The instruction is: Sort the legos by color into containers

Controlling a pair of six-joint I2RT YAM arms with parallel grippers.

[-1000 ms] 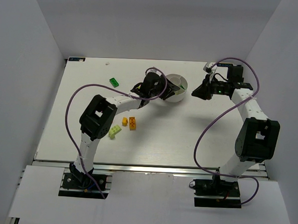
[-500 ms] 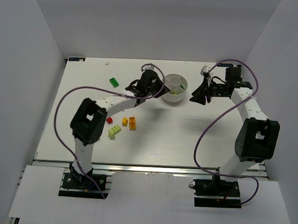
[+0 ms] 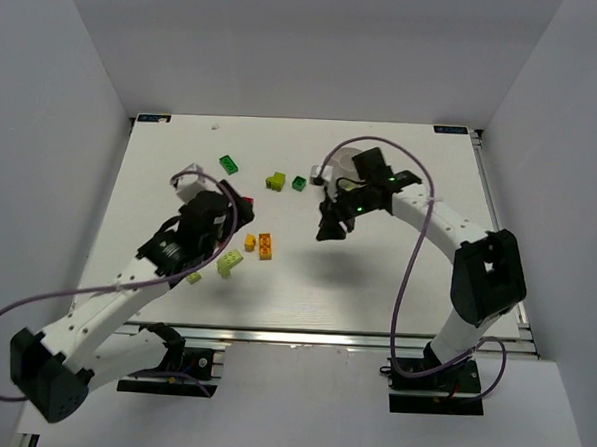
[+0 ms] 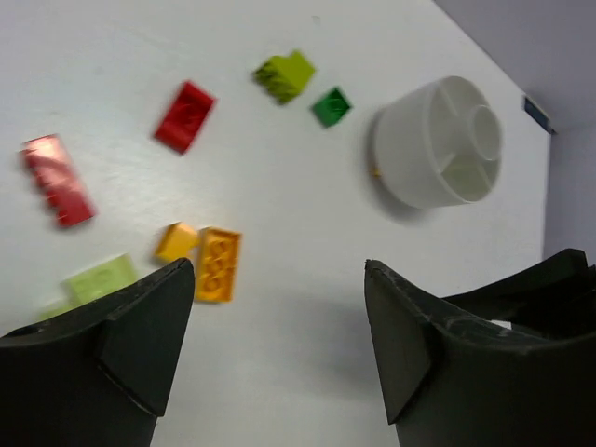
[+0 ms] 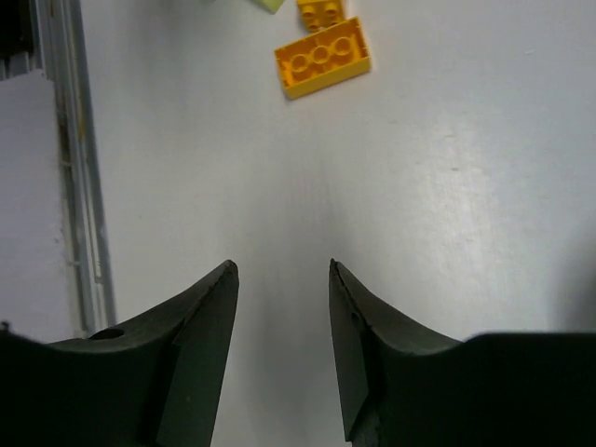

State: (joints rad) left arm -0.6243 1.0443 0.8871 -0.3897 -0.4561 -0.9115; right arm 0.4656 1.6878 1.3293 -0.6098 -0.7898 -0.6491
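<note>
The white dish (image 4: 438, 140) stands at the far middle of the table; in the top view my right arm hides most of it (image 3: 344, 156). Loose legos lie left of it: a lime brick (image 4: 285, 74), a dark green one (image 4: 331, 105), two red ones (image 4: 184, 115) (image 4: 58, 179), a small yellow one (image 4: 176, 241), an orange one (image 4: 218, 264) and a lime one (image 4: 101, 279). My left gripper (image 4: 279, 279) is open and empty, high above them (image 3: 219, 211). My right gripper (image 5: 282, 267) is open and empty over bare table (image 3: 325, 232), short of the orange brick (image 5: 322, 58).
Another dark green brick (image 3: 229, 164) lies alone at the far left. A small lime piece (image 3: 194, 277) lies near the left arm. A metal rail (image 5: 70, 168) runs along the near table edge. Grey walls close in three sides.
My left arm has pulled back from the dish to the near left. My right arm has swung left over the dish to the table's middle. A lime and a dark green brick now show beside the dish.
</note>
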